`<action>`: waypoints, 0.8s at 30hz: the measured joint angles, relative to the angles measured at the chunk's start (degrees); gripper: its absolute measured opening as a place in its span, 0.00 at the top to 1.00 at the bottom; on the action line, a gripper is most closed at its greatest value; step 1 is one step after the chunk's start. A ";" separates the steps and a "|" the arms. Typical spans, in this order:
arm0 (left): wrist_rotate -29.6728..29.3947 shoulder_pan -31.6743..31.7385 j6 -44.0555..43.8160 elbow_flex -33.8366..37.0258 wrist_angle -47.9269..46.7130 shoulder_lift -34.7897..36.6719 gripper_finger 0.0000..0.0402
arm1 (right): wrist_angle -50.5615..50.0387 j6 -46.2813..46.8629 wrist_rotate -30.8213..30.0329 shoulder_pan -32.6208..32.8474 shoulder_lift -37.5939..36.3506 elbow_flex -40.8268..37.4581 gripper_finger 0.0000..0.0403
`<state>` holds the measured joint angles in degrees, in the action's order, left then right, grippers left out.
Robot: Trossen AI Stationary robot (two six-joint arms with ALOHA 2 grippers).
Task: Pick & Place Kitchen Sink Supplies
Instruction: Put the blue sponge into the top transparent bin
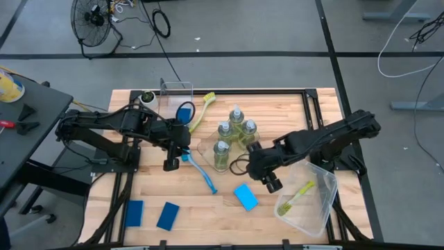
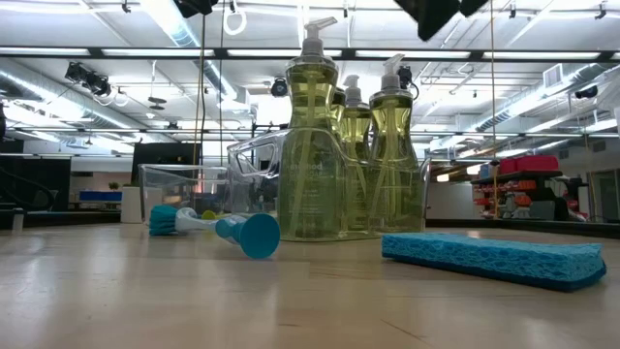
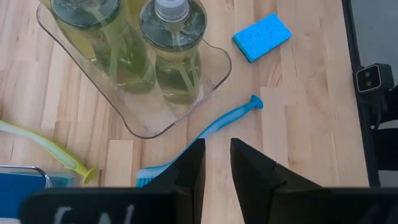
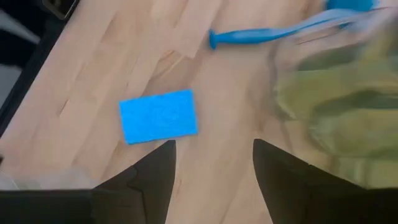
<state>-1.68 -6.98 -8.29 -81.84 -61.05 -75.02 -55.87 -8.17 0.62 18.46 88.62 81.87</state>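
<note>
Several clear bottles of yellow-green liquid [image 1: 234, 132] [image 2: 315, 165] stand upright on a clear flat tray [image 3: 211, 81]. A blue dish brush [image 1: 201, 173] [image 3: 230, 115] lies flat on the table beside the tray. My left gripper [image 1: 170, 165] [image 3: 216, 168] hovers nearly closed over its bristle end. My right gripper [image 1: 272, 185] [image 4: 214, 168] is open above the table between the tray and a blue sponge [image 1: 245, 197] [image 4: 158, 115]. Two more sponges [image 1: 149, 214] lie near the table's near-left corner. One yellow-green brush [image 1: 198, 114] lies by the far bin, and another [image 1: 295, 196] lies inside the right bin.
A clear bin [image 1: 312, 201] sits tilted at the table's right near side. Another clear bin [image 1: 177, 94] stands at the far edge, with a blue sponge [image 1: 184, 112] inside it. A dark stand [image 1: 28, 139] is left of the table. Bare wood lies along the near middle.
</note>
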 joint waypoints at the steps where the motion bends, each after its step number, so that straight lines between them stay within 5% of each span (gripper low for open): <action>1: -0.02 0.00 0.02 0.00 0.02 0.00 0.81 | 0.20 -0.57 0.56 0.00 1.00 0.00 0.47; 24: -0.02 0.00 -0.07 0.00 -0.01 -0.02 0.81 | 8.44 -4.63 7.14 0.66 11.63 -0.07 0.47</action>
<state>-1.69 -6.98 -8.36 -81.85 -61.06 -75.05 -47.42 -12.80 7.75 19.11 100.25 81.80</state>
